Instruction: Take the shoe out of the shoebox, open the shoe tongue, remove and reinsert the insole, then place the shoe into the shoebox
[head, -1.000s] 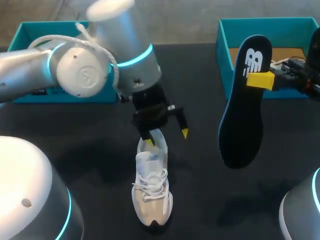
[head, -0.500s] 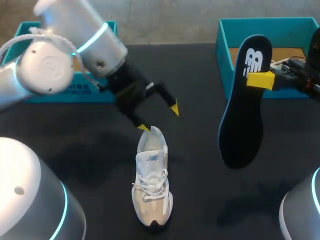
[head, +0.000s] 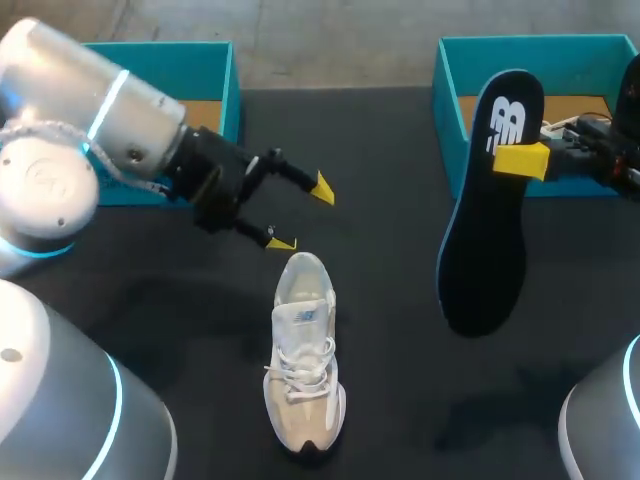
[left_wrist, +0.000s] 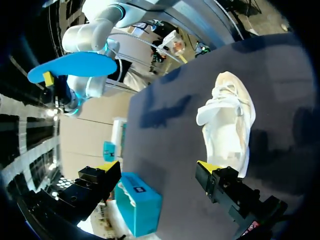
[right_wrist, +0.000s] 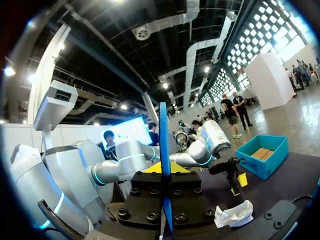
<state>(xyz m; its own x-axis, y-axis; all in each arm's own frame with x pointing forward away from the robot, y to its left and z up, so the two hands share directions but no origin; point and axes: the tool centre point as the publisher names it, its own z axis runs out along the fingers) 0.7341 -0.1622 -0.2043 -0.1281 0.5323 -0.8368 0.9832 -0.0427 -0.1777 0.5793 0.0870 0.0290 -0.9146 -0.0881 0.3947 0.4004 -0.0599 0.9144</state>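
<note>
Near shoe (head: 303, 365), left pincer (head: 302, 215) splayed, seemingly horizontal

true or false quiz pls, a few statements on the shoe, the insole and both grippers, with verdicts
1. The shoe lies on the table, outside the left shoebox and the right shoebox. True.
2. The left gripper is shut on the shoe's heel. False: it is open and holds nothing, clear of the heel.
3. The right gripper is shut on the insole, holding it up off the table. True.
4. The insole sits inside the shoe. False: it is out of the shoe and apart from it, in the right gripper.
5. The shoe is black. False: it is white and cream.
</note>
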